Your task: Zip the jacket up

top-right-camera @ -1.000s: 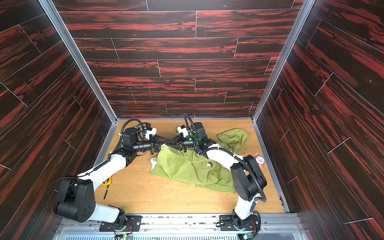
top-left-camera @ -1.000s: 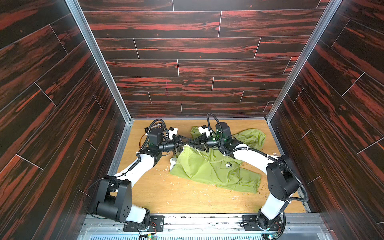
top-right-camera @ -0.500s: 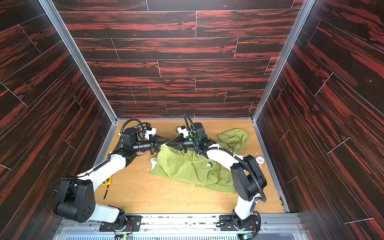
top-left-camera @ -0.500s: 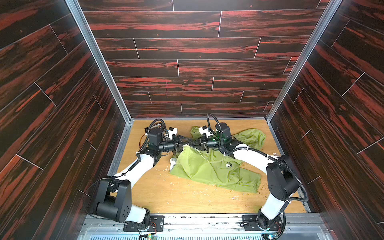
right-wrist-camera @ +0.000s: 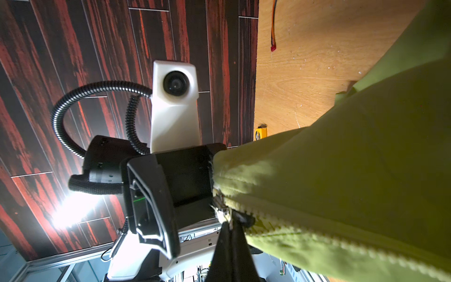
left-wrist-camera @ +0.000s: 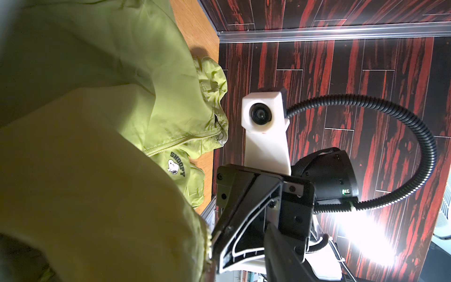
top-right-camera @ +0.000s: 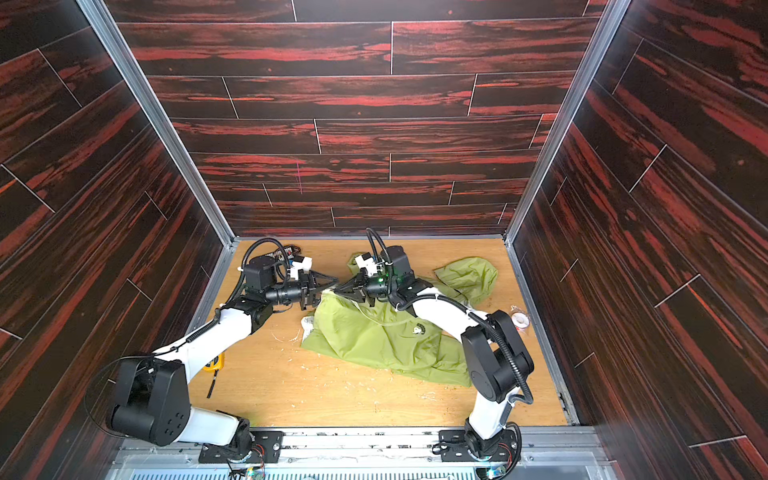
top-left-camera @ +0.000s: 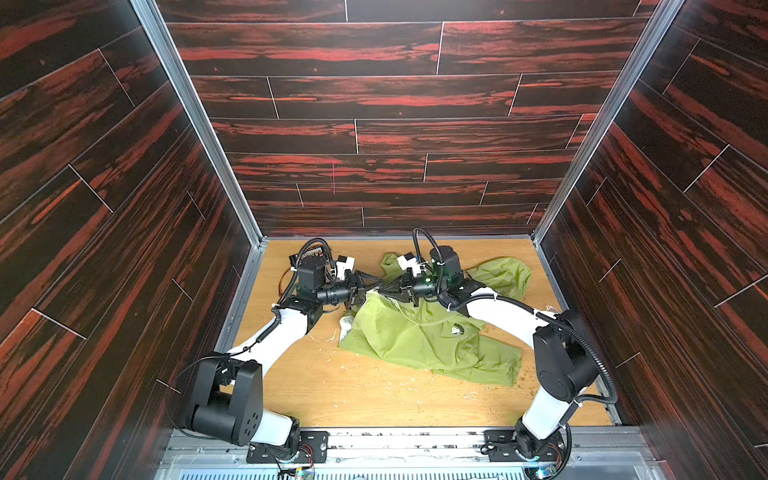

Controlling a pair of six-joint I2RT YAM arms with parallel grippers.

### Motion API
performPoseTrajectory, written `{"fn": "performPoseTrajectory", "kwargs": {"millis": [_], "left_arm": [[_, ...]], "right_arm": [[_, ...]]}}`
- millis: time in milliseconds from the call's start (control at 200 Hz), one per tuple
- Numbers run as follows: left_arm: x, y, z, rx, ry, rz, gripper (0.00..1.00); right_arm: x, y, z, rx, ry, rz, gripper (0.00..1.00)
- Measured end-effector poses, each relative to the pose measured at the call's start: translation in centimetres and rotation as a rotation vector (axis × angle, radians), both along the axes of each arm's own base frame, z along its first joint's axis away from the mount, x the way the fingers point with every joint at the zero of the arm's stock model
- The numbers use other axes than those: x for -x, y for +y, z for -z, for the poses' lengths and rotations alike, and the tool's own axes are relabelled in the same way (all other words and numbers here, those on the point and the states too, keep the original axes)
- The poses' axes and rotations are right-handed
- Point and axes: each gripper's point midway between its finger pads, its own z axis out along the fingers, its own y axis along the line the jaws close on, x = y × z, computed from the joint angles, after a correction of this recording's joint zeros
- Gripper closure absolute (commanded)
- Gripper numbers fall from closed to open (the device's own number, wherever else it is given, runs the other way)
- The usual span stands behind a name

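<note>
The lime-green jacket point(top-left-camera: 415, 336) lies crumpled on the wooden table point(top-left-camera: 374, 395), hood point(top-left-camera: 503, 276) at the back right and chest logo point(top-left-camera: 457, 329) facing up. Its bottom front corner is lifted off the table between my two grippers, which meet tip to tip. My left gripper point(top-left-camera: 360, 291) is part open at the jacket's hem; fabric hides its fingers in the left wrist view. My right gripper point(right-wrist-camera: 230, 227) is shut on the zipper pull point(right-wrist-camera: 223, 211) at the bottom of the pale zipper teeth point(right-wrist-camera: 292, 227). In the left wrist view the open upper zipper point(left-wrist-camera: 183, 144) runs beside the logo point(left-wrist-camera: 175, 167).
Dark red wood-pattern walls enclose the table on three sides. A yellow tool point(top-right-camera: 216, 361) lies by the left arm, and a tape roll point(top-right-camera: 519, 320) sits by the right wall. A red-tipped cable point(right-wrist-camera: 272, 36) lies on the table. White scraps dot the wood.
My right gripper's jaws have closed the last bit onto the zipper pull. Both arms and the jacket have stayed almost still.
</note>
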Motion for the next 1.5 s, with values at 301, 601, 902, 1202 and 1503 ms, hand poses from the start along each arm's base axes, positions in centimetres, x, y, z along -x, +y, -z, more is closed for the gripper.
{"fn": "performPoseTrajectory", "kwargs": {"millis": [301, 601, 902, 1202, 1503], "left_arm": [[0.4, 0.1, 0.4, -0.019, 0.011, 0.000, 0.56], [1.5, 0.5, 0.6, -0.054, 0.009, 0.015, 0.55], [2.1, 0.7, 0.6, -0.064, 0.000, 0.033, 0.56], [3.0, 0.9, 1.7, -0.103, 0.023, 0.062, 0.80], [3.2, 1.0, 2.0, -0.114, 0.027, 0.066, 1.00]], "right_arm": [[0.2, -0.2, 0.5, 0.019, 0.010, -0.003, 1.00], [-0.3, -0.6, 0.9, 0.041, 0.025, 0.023, 1.00], [-0.5, -0.7, 1.3, 0.059, 0.037, 0.039, 1.00], [-0.6, -0.8, 1.5, 0.064, 0.040, 0.046, 1.00], [-0.6, -0.8, 1.5, 0.067, 0.042, 0.049, 1.00]]}}
